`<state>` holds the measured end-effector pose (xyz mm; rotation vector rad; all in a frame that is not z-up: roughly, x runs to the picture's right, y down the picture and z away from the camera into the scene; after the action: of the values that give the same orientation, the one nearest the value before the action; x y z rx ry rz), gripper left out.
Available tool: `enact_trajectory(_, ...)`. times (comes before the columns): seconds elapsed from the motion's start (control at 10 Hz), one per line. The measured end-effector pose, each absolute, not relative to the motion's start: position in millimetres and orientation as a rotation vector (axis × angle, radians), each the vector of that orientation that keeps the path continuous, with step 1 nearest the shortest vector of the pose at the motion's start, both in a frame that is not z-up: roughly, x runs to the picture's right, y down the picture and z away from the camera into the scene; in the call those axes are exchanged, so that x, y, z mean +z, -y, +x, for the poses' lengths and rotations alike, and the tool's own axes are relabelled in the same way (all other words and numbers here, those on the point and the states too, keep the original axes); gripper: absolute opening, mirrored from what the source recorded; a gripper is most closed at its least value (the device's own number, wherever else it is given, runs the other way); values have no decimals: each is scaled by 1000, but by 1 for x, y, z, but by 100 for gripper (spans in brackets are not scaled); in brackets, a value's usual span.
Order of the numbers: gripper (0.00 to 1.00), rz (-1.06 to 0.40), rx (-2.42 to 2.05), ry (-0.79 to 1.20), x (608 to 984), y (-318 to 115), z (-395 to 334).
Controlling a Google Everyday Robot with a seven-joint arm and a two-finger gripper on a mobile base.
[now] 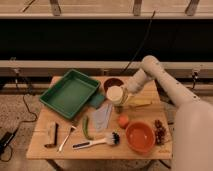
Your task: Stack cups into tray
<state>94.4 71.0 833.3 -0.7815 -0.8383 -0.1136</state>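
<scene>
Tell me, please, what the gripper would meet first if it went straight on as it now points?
Most likely the table top or something on it, ahead of the gripper near the table's middle; whether they already touch is unclear.

So there's a wooden table (44, 150) across the lower half of the frame, with the green tray (67, 95) on its upper-left part. The arm (156, 76) comes in from the right, and the gripper (124, 98) is right below the arm's cream-white wrist (115, 93) at about dead center, just below the maroon bowl (113, 83). A teal block (97, 100) sits by the tray's right edge, and the orange bowl (139, 137) is at lower right.
</scene>
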Motion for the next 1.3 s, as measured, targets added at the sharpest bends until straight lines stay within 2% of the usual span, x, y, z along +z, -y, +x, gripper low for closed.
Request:
enact_trajectory(0.1,59,-783,-108,838,835,-72,96)
enact_trajectory(0.2,72,-783,-99,837,838,-72,100)
enact_trajectory(0.4,80,-781,-89,840,840,-72,102)
enact_trajectory(1.3,80,-772,-54,854,839,-69,116)
